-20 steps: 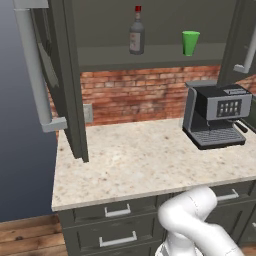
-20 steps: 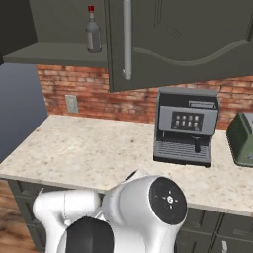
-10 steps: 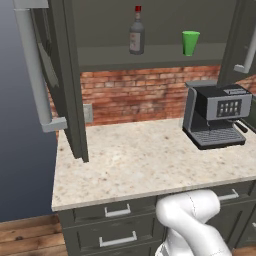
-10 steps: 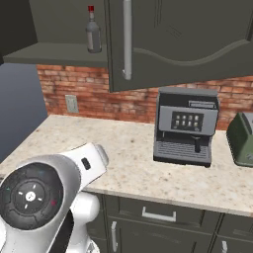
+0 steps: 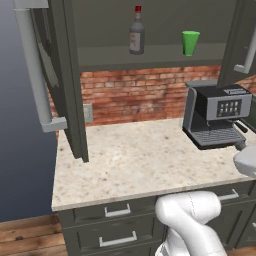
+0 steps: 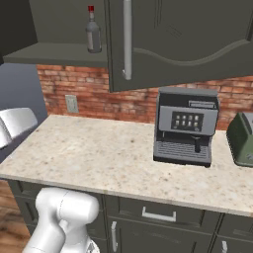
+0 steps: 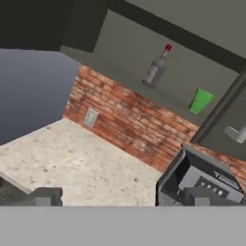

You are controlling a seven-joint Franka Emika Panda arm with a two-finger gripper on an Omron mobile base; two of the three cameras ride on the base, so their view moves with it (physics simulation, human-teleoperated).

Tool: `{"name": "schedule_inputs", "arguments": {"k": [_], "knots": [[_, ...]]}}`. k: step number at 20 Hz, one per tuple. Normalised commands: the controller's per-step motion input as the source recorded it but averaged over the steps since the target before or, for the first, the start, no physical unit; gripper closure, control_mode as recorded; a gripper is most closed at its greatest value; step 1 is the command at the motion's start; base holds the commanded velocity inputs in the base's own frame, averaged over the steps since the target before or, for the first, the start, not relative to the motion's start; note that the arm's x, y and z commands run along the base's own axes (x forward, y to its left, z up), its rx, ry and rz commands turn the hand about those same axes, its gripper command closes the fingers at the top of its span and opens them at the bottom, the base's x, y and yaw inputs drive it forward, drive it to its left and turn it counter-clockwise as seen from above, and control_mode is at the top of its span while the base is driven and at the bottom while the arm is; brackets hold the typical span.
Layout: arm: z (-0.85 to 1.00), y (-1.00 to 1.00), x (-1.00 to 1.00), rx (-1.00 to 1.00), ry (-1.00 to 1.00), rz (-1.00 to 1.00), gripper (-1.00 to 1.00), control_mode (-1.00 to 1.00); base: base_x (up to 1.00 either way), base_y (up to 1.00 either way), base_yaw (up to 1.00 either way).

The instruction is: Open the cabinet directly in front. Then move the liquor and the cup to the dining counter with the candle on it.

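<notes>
One upright liquor (image 5: 136,31), neck up

Your arm has swung again: in the right base view the big dark-jointed segment that filled the lower left half a second ago has gone, leaving a white link (image 6: 17,123) at the left edge and a white elbow (image 6: 66,210) low against the drawers.

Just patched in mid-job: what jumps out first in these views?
The cabinet overhead stands open, with the liquor and the bright green cup apart on its shelf, liquor to the left. Below, a grey coffee machine sits at the right of the speckled worktop, against a red brick wall.
</notes>
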Motion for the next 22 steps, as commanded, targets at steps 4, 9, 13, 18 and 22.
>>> {"name": "schedule_inputs", "arguments": {"k": [4, 9, 13, 18, 22], "knots": [[0.40, 0.79, 0.20, 0.00, -0.37, -0.14, -1.00, -1.00, 0.00, 0.00, 0.00], [0.30, 0.39, 0.58, -0.02, -0.25, -0.08, -1.00, -1.00, 0.00, 0.00, 0.00], [0.41, 0.05, 0.70, 0.00, -0.23, -0.06, -1.00, -1.00, 0.00, 0.00, 0.00], [0.33, 0.01, 0.95, 0.00, -0.11, -0.03, -1.00, -1.00, 0.00, 0.00, 0.00], [0.20, 0.00, 1.00, 0.00, -0.01, -0.04, -1.00, -1.00, 0.00, 0.00, 0.00]]}}
